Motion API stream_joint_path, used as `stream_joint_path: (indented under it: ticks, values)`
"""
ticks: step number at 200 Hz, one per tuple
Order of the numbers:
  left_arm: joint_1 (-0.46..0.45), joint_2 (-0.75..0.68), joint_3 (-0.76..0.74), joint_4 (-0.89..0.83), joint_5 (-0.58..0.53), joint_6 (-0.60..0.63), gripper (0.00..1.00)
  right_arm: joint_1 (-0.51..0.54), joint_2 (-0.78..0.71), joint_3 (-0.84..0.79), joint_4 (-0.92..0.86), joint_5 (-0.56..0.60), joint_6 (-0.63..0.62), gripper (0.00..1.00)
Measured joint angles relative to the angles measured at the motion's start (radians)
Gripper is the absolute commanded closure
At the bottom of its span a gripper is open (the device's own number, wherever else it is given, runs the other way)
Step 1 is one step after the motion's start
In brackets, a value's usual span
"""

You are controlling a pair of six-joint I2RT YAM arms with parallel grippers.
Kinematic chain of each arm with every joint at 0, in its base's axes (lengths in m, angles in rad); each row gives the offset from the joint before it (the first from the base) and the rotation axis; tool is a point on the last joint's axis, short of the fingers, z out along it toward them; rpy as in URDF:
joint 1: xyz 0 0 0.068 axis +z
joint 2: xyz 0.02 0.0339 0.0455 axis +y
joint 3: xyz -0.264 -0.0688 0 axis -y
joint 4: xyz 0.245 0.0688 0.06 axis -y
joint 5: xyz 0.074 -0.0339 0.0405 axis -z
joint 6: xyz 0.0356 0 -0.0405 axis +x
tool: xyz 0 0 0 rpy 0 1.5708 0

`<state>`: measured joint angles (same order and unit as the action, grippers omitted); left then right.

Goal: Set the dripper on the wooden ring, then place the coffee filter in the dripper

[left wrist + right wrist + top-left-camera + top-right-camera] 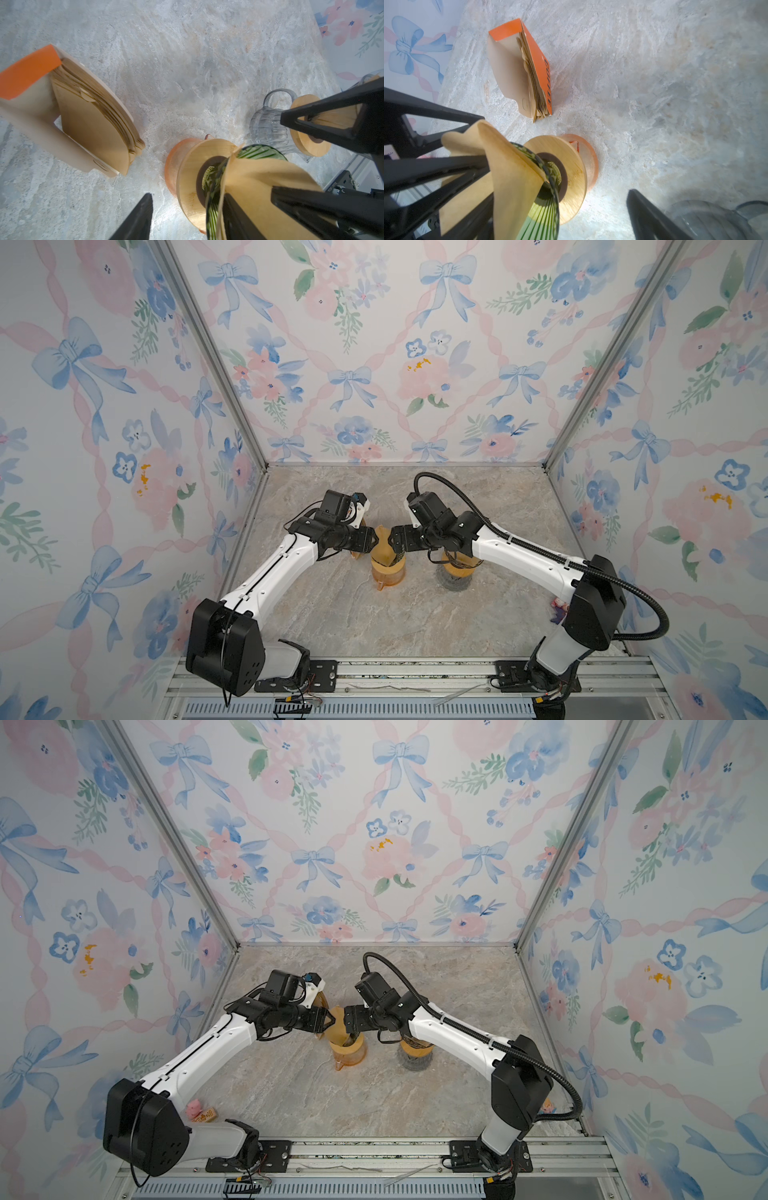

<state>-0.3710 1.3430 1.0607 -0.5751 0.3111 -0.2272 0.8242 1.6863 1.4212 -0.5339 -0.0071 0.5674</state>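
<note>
left gripper [375, 540], right gripper [391, 540]: jaws spread at coffee filter [259, 176]; box [539, 62] reads "coffee"

Marbled grey-beige bench [415, 622], walled on three sides. Near the middle, an orange carafe [388, 576] and, just right of it, a smoky glass carafe [455, 583], standing apart. Left of the orange one, an open box of paper filters [529, 68], standing on edge. At the near left, a pink toy [192, 1108] beside a wooden block [206, 1115].
</note>
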Motion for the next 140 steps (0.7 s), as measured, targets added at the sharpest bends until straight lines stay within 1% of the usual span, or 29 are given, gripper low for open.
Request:
stream_joint_path:
  ticks: [38,140]
  values:
    - [0.001,-0.002,0.0,-0.003,0.009,0.0,0.43,-0.021,0.039,0.006,-0.009,0.0,0.001,0.06]
    - [0.001,0.042,-0.023,0.003,-0.011,-0.028,0.44,-0.023,0.039,-0.074,0.019,0.008,0.001,0.06]
